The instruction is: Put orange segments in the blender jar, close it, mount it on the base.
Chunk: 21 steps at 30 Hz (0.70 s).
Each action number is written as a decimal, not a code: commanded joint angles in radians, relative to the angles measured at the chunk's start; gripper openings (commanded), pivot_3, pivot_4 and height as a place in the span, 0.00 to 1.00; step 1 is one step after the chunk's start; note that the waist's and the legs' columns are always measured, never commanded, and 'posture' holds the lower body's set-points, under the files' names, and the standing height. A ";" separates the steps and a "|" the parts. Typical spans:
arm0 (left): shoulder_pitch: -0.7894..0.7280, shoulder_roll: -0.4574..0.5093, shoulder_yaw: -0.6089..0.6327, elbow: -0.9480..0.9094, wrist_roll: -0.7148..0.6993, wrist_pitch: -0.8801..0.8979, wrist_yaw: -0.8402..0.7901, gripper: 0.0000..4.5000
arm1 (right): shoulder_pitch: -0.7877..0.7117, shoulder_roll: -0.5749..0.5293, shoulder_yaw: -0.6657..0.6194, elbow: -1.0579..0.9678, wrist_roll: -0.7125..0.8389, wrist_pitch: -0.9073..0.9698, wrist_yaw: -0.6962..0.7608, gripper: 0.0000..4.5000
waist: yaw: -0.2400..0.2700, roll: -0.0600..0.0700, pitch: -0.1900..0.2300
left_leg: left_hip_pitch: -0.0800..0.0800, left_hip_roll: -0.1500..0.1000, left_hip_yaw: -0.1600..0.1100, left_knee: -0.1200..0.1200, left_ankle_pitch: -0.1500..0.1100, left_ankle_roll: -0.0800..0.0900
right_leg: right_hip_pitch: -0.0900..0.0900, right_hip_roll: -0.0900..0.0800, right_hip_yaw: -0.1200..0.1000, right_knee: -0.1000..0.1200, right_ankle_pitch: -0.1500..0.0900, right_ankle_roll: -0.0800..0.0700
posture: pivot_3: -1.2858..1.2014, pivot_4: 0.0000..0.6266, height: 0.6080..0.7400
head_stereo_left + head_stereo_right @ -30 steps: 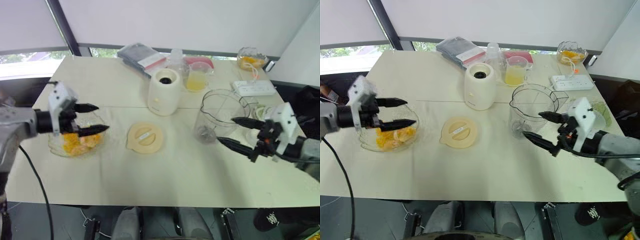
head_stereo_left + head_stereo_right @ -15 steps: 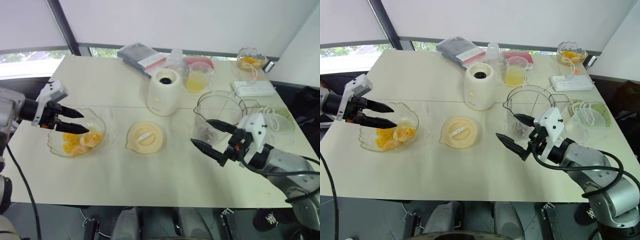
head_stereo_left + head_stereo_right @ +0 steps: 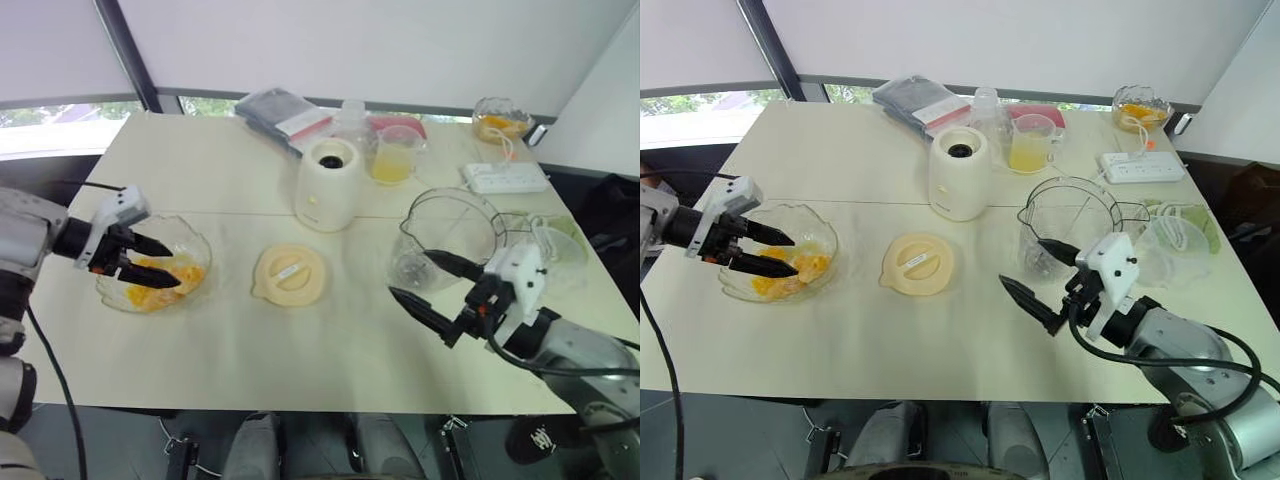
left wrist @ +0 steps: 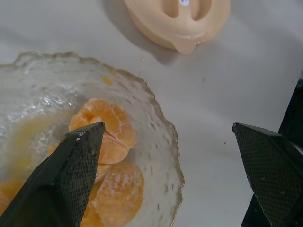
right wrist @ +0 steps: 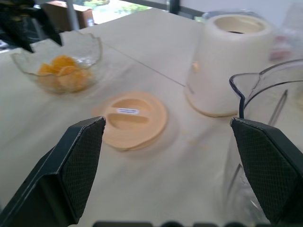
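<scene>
Risk: the left end effector (image 3: 172, 266) is spread wide above the orange segments (image 4: 111, 137) in the glass bowl (image 3: 204, 248) at the desk's left. Closing may catch the rim and drag the bowl, or the wet segments may slip free. The right end effector (image 3: 410, 274) is also open and empty just beside the blender jar (image 3: 455, 218), and could knock it; contact cannot be confirmed.

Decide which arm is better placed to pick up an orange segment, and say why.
Left. The left gripper hangs open directly over the orange segments in the glass bowl; the right gripper is open beside the blender jar, far from the bowl.
</scene>
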 commanded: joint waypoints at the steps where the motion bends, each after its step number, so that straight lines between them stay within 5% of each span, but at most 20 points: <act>1: 0.010 0.004 0.046 -0.012 -0.004 -0.004 0.009 1.00 | -0.047 -0.004 0.001 0.017 -0.008 -0.011 -0.012 0.99 | 0.000 0.000 0.000 | 0.000 0.000 0.000 0.000 0.000 0.000 | 0.000 0.000 0.000 0.001 0.000 0.000 | 0.52 0.24 1.00; 13: 0.080 0.018 0.082 -0.062 -0.016 0.021 0.006 1.00 | -0.107 -0.026 0.023 0.024 0.020 0.013 0.011 0.99 | 0.000 0.000 0.000 | -0.001 0.000 0.000 0.000 0.000 0.000 | -0.002 0.000 -0.001 0.003 0.000 0.001 | 0.52 0.24 1.00; 21: -0.054 -0.015 -0.032 0.101 0.060 -0.036 -0.007 1.00 | -0.176 -0.139 0.052 -0.034 0.144 0.083 0.111 0.99 | 0.002 0.000 0.001 | 0.000 0.000 -0.001 0.000 0.000 0.000 | -0.002 0.000 -0.001 0.004 0.000 0.001 | 0.52 0.24 1.00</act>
